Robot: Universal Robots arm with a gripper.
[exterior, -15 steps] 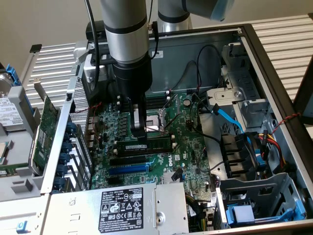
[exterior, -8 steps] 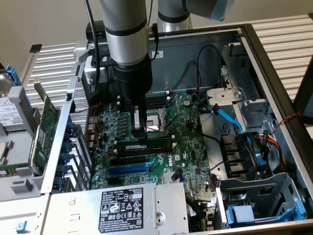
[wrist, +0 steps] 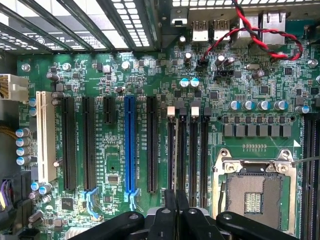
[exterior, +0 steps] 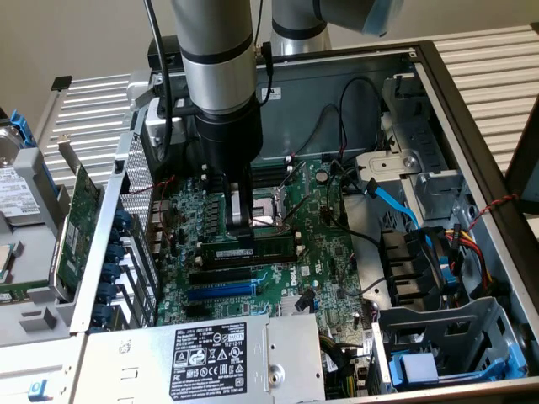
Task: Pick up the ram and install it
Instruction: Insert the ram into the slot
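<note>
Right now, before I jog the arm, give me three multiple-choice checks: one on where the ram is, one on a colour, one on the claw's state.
1. Where is the ram?
A. Lying flat outside the computer.
B. On edge on the motherboard, beneath the claw.
C. Lifted high in the air.

2. What colour is the long slot flanked by black slots?
A. Red.
B. Yellow.
C. Blue.

3. How is the claw?
A. Shut on the ram.
B. Wide open above the ram.
C. Open, far off to one side.

Answers:
1 B: in the exterior view the stick stands on edge on the board, directly under the arm.
2 C: the wrist view shows one bright blue slot among black ones.
3 A: the fingers are closed together at the stick's top edge.
</note>
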